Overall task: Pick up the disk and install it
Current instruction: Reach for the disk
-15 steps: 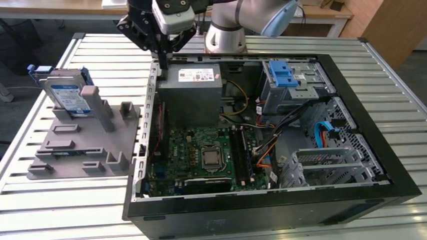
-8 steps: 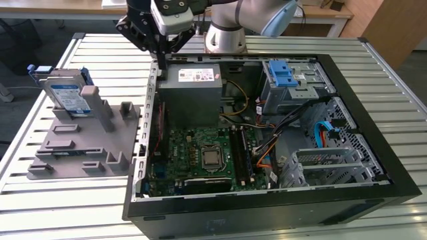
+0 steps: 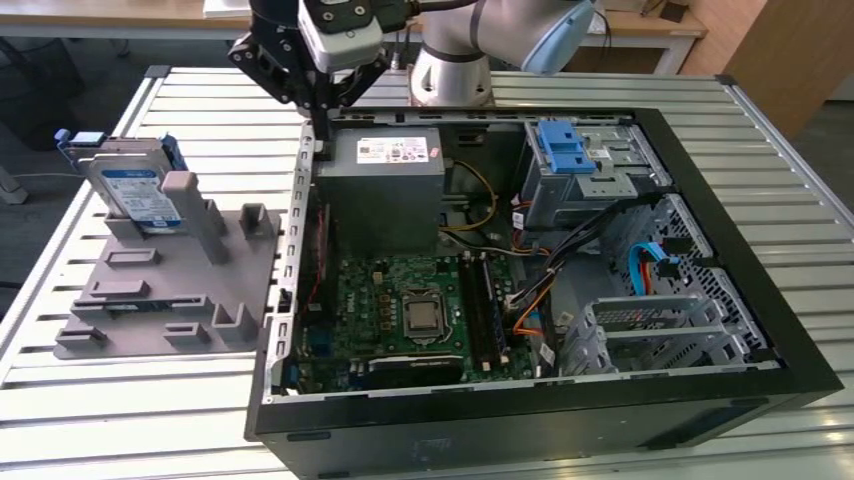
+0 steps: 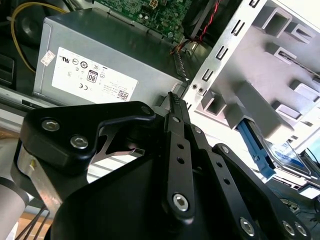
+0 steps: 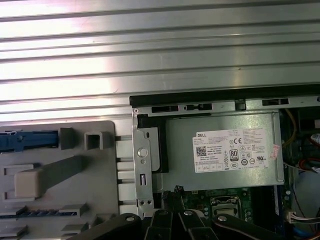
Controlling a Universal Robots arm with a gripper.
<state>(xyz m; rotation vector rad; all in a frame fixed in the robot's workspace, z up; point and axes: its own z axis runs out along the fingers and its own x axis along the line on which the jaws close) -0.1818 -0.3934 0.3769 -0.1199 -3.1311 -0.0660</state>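
Hovering above the case (image 3: 534,425), my claw (image 3: 324,110) pinched closed, empty; disk (image 3: 134,190) beside the case seems rigid, fragile: grip its bracketed edges.

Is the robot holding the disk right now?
No, the disk stands in the grey holder at the exterior view's left, apart from the gripper.

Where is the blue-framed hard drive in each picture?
Exterior view: hard drive stands in the grey holder, exterior view's left.
Second wrist view: hard drive beyond the holder's posts.
First wrist view: its blue edge beside the holder's posts.
Shared landmark: the power-supply box.
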